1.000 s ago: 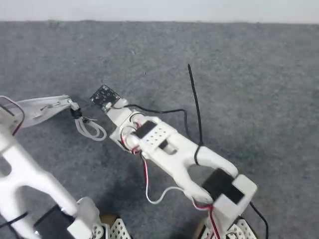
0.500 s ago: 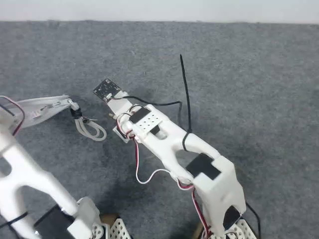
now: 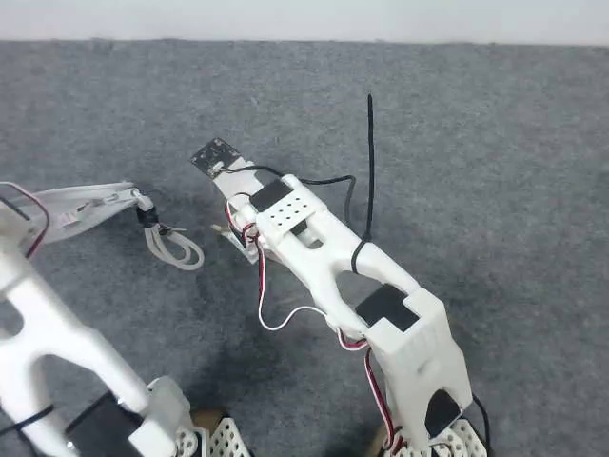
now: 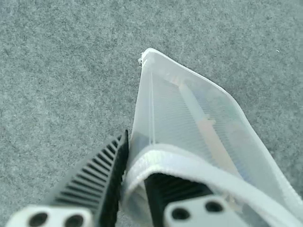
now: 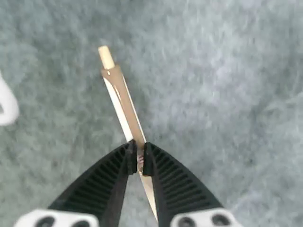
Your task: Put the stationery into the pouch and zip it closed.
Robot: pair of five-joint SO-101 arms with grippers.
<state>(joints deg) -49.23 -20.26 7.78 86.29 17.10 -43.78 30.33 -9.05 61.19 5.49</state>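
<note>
**Pen in one pincer, pouch in the other**

Everything sits on a grey, carpet-ish surface (image 3: 476,143). The biggest thing in the high view is the right arm (image 3: 324,257). It stretches from the near edge out to about the middle, with a black cable (image 3: 369,162) sticking up off it. The left arm (image 3: 48,333) is down in the near left corner and runs off the left edge.

The pouch (image 4: 189,118) is a see-through white mesh one. From above it's on the left side of the surface, with its long side pointing toward the middle. The left pincer (image 4: 137,158) is clamped narrow on the pouch's white edge band, one black finger on each side. Through the mesh you can make out a pale pen-like stick (image 4: 208,132) inside. I can't tell if the pouch touches the surface or hangs just over it.

At the pouch's inner end a white cord loop (image 3: 176,249) lies on the surface, between the pouch and the right arm's tip and near both.

The right pincer (image 5: 138,152) is squeezed tight on a slim gold-ish pen (image 5: 118,99) with a cream end. It grips partway along, so the pen pokes out past the fingertips, over bare surface and apart from the pouch.
</note>
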